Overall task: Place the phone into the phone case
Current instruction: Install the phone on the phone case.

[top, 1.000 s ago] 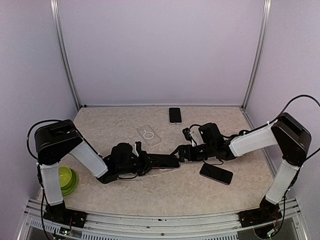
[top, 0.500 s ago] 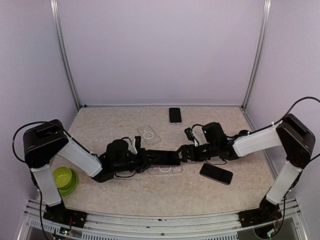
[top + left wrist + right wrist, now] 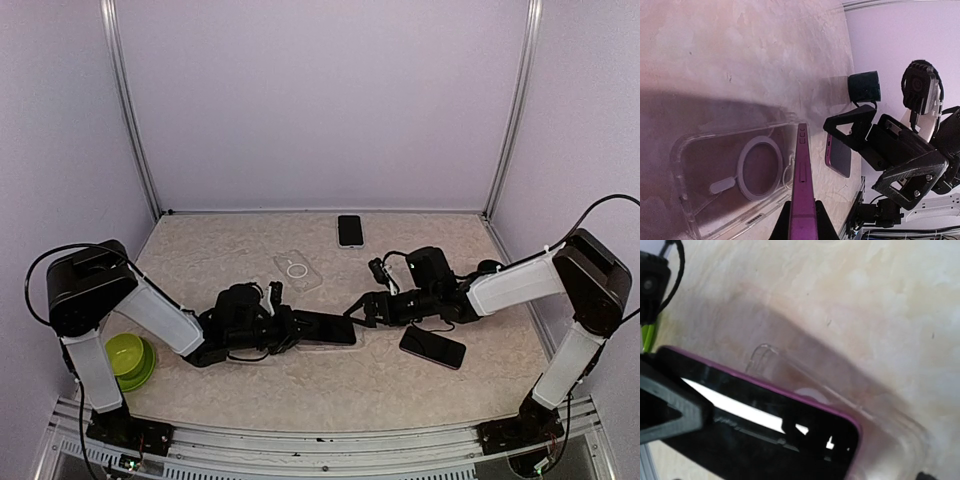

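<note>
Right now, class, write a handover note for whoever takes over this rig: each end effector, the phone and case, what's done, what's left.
Left end effector: shut on the phone, holding it over the clear case.
Right end effector: open, empty, near the phone's free end.
Done: phone grasped and positioned above the case.
Left: seat the phone in the case, then release.
</note>
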You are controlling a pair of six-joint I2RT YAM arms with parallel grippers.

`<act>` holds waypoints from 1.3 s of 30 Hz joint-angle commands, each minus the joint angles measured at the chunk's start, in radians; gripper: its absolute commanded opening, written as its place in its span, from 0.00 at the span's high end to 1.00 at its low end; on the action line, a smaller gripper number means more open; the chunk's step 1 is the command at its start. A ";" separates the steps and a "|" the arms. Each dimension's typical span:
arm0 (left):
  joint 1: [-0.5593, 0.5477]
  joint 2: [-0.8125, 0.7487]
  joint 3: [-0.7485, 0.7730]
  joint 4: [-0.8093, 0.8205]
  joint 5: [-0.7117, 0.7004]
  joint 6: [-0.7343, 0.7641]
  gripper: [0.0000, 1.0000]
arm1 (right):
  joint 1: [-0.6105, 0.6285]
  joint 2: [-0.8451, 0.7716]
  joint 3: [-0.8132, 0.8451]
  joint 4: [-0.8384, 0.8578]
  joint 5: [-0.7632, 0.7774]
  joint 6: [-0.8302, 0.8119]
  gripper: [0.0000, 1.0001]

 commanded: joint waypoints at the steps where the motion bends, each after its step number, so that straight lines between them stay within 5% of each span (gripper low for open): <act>1: 0.010 0.012 0.048 -0.007 0.032 -0.010 1.00 | -0.008 -0.007 -0.016 0.001 0.012 0.005 0.00; 16: 0.040 0.110 0.111 -0.093 0.121 -0.092 1.00 | 0.053 0.112 -0.022 0.103 0.000 0.058 0.00; 39: -0.029 0.094 0.057 -0.227 -0.166 -0.261 1.00 | 0.189 0.050 -0.066 0.094 0.221 0.245 0.00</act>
